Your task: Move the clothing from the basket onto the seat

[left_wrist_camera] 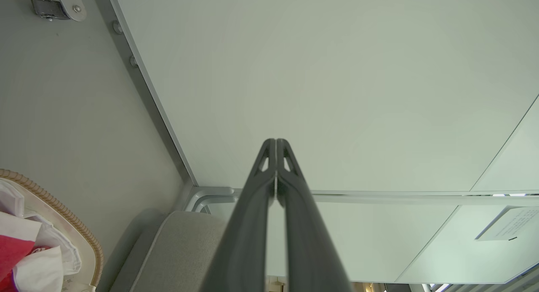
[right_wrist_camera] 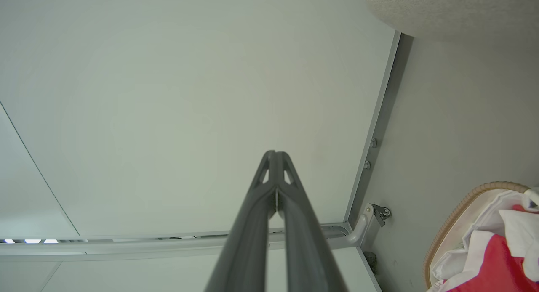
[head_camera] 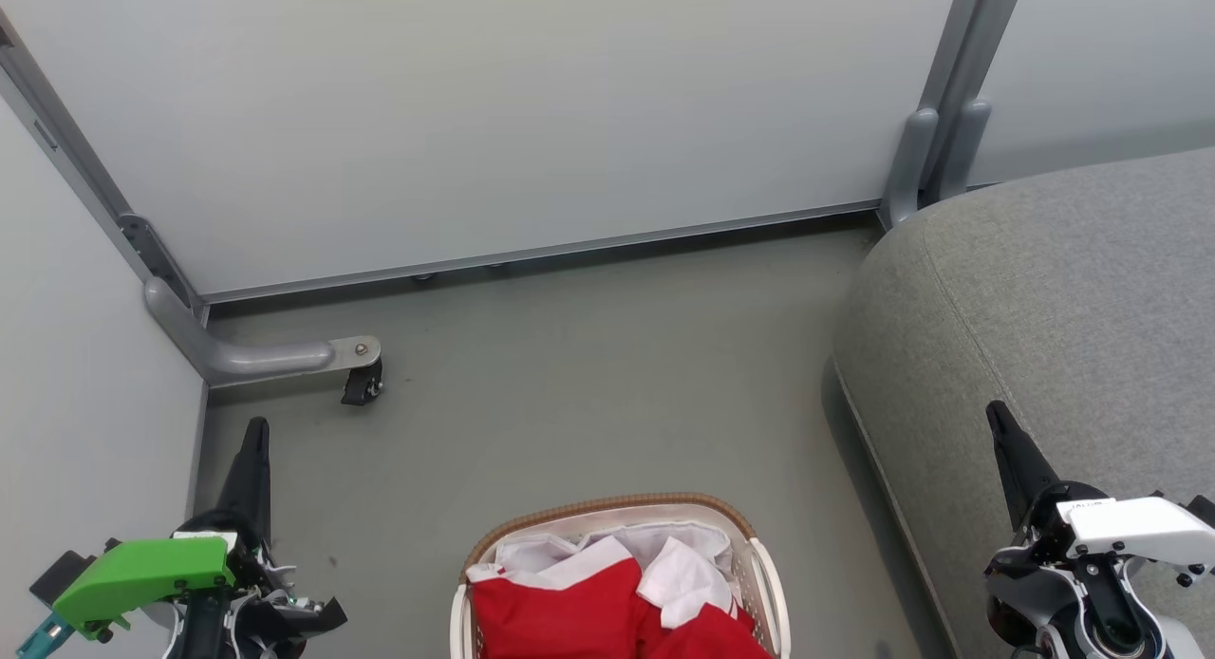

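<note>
The basket (head_camera: 702, 510), cream with a brown woven rim, sits on the floor at the bottom centre of the head view. Red clothing (head_camera: 560, 607) with white trim lies piled inside it, mixed with white cloth. The grey seat (head_camera: 1054, 289) fills the right side. My left gripper (head_camera: 256, 429) is shut and empty at the lower left, well left of the basket. My right gripper (head_camera: 997, 414) is shut and empty at the lower right, over the seat's front edge. The left wrist view shows its gripper (left_wrist_camera: 276, 141) closed, with the basket (left_wrist_camera: 80, 229) at lower left. The right wrist view shows its gripper (right_wrist_camera: 274, 153) closed, and the basket (right_wrist_camera: 452, 218) with red clothing (right_wrist_camera: 499, 262) at lower right.
Pale partition panels (head_camera: 532, 108) stand behind and to the left, on grey metal frames. A frame foot with a black caster (head_camera: 361, 385) juts onto the grey floor at the left. Open floor (head_camera: 607, 384) lies between the panels, basket and seat.
</note>
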